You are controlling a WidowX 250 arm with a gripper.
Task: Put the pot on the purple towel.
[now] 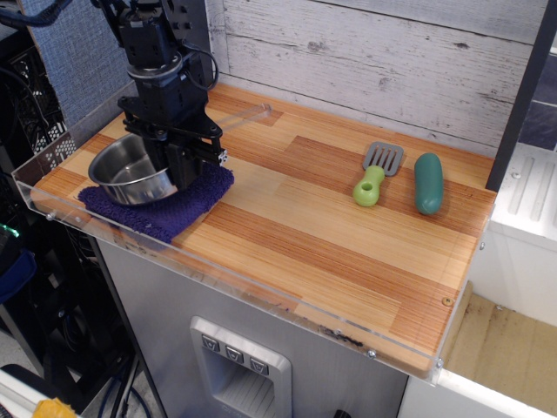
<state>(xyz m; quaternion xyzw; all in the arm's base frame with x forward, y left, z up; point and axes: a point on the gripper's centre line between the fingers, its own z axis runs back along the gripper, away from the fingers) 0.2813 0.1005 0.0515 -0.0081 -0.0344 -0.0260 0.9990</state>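
Observation:
The pot (129, 178), a small shiny steel saucepan, rests on the purple towel (184, 209) at the left end of the wooden counter. Its thin wire handle (244, 115) points back and right, and looks blurred. My gripper (181, 170) comes down from above onto the pot's right rim, where the handle joins. Its fingers are closed on that rim. The arm hides the right side of the pot and the middle of the towel.
A green-handled grey spatula (376, 174) and a dark green cucumber-shaped toy (428, 183) lie at the right back. A clear plastic lip (261, 296) runs along the counter's front and left edges. A plank wall stands behind.

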